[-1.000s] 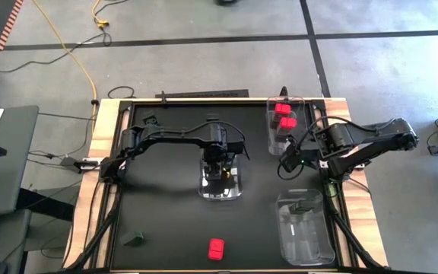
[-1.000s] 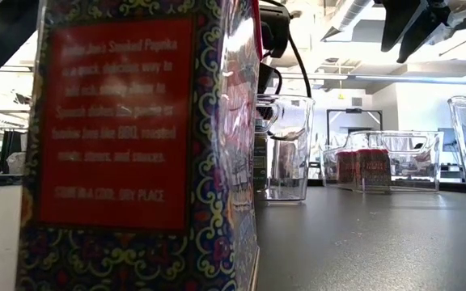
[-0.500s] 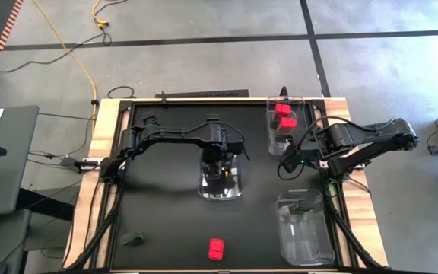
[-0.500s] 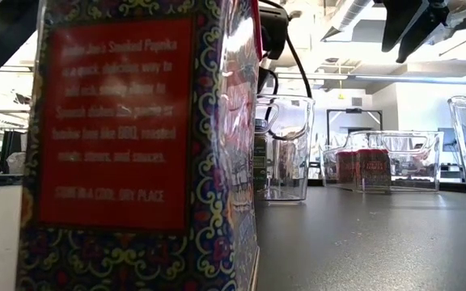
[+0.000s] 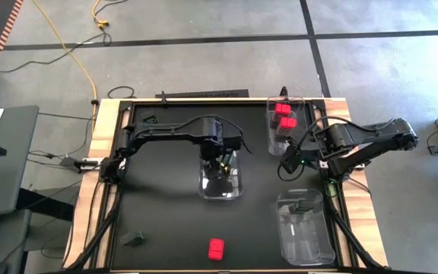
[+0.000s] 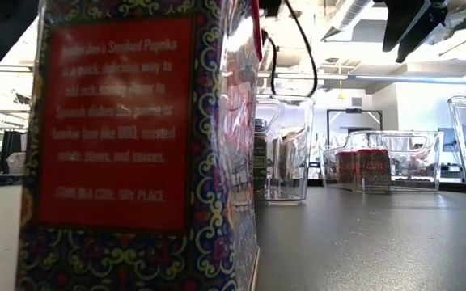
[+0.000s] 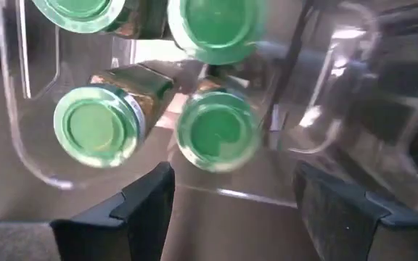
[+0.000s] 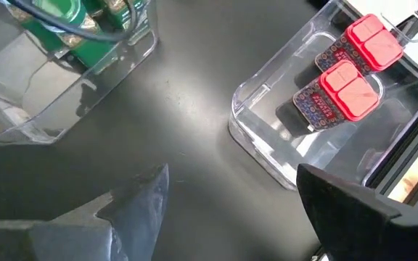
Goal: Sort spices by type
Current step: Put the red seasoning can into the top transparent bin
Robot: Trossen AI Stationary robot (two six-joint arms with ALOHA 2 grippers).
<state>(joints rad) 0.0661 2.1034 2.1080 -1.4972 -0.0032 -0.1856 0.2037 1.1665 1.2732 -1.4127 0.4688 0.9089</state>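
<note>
My left gripper hangs open over the far end of the centre clear bin, touching nothing. In the left wrist view its fingers stand apart above several green-topped jars standing in that bin. One red box lies on the table near the near edge and fills the low view. A dark jar lies near the near-left corner. Red boxes lie in the far-right bin. My right gripper waits open at the table's right side.
A third clear bin stands at the near right with something dark at its far end. The black mat between the centre bin and the lone red box is bare. Wooden rails edge the table's left and right sides.
My left gripper has risen out of the centre bin. In the low view it has left the bin from above. The jars have stayed in the bin.
</note>
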